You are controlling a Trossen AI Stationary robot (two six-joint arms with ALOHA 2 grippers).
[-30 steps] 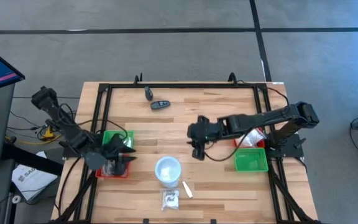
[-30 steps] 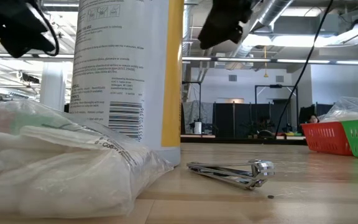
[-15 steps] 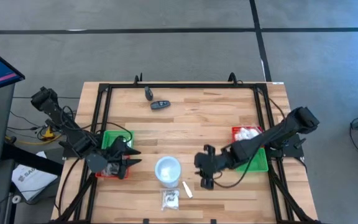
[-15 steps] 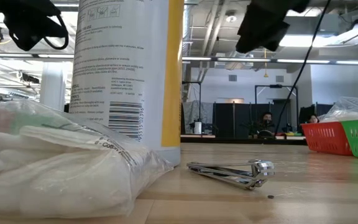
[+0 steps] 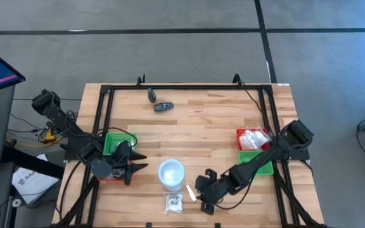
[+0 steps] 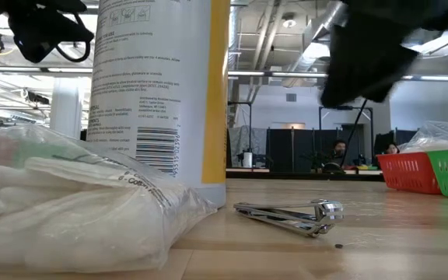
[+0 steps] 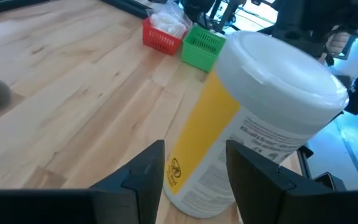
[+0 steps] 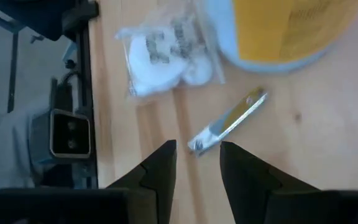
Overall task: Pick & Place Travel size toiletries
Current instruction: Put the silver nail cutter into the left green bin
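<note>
**Item: metal clipper, awaiting pickup by the right pincer**

Right pincer (image 5: 203,193): hanging low over the near edge of the desk (image 5: 220,120), fingers parted and holding nothing. In the right wrist view the clipper (image 8: 227,121) is lying just ahead of the two fingertips (image 8: 166,152), flat on the wood and slanted across the gap between them. In the high view the clipper (image 5: 191,193) is showing as a thin pale sliver just beside the pincer, on its left-arm side.

Clipper, handling (judged): small, rigid, light, polished metal, so probably slippery and lying very low to the desk. The low view is showing its lever slightly raised at one end (image 6: 290,216). The best hold is likely across the narrow width near the middle of the body, with fingers turned square to its long axis and brought right down to the wood; a grip near an end could make it pivot or skid away.

Neighbours: a clear bag of white pieces (image 8: 163,53) is sitting beyond the clipper, close but not touching it; soft, crinkly and light, easily nudged. The tall canister (image 5: 171,173) is standing just beyond the clipper too, and a wide approach could brush it.

Destinations: the red tray (image 5: 252,137), already holding white wrapped pieces, and the green tray (image 5: 260,166) are lying back along the right arm, well apart from the pincer.

Left pincer (image 5: 132,163): open, empty, waiting near the canister by the left-side trays.
</note>
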